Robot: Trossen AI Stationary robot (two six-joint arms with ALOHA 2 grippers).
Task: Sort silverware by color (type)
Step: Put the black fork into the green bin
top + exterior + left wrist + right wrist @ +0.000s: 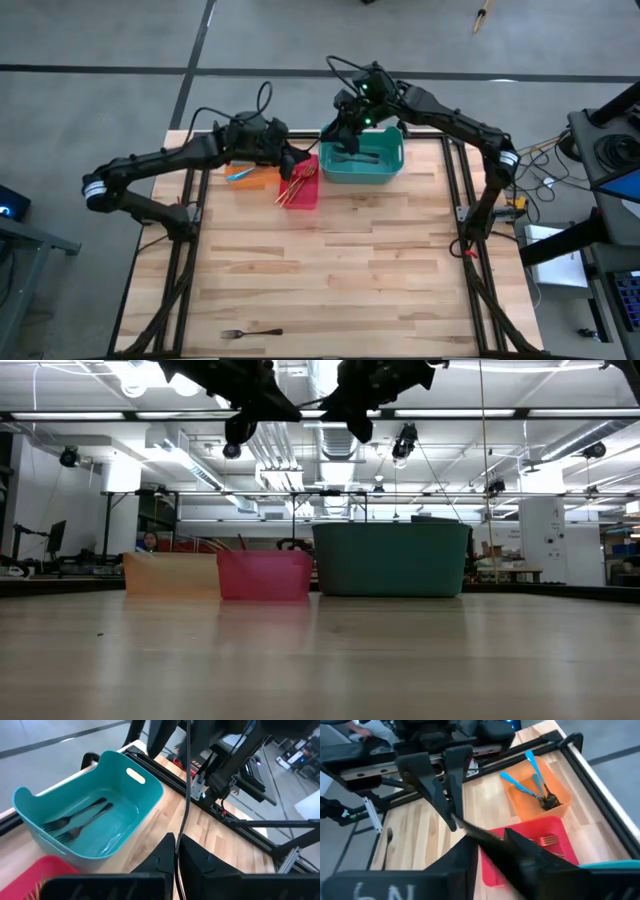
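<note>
High view: you've got three bins in a row at the far edge of the surface [330, 260]. Take the teal bin [364, 155] as landmark. Red bin [303, 185] sits just beside it toward the left arm, orange bin [252, 177] beyond that. Gold forks [296, 186] lie in the red bin, blue-handled forks [241, 173] in the orange one. One dark fork [251, 332] lies alone, well apart from the teal bin, at the near edge of the surface. Right claw [345, 133] hangs over the teal bin's far corner; left claw [296, 160] is over the red bin.

Low view: bins stand side by side, teal bin tallest; both arms show only as dark shapes above. You can't see any forks from here.

Left wrist view: left claw [176, 851] is fully closed, a slim dark fork between the fingers. Two dark grey forks [80, 820] lie in the teal bin's bottom.

Right wrist view: right claw [487, 837] is narrow, and a slim dark fork [470, 829] sits between its fingers, so it's closing on that. Below it you see the red bin w/ gold forks and the orange bin w/ blue-handled ones.
</note>
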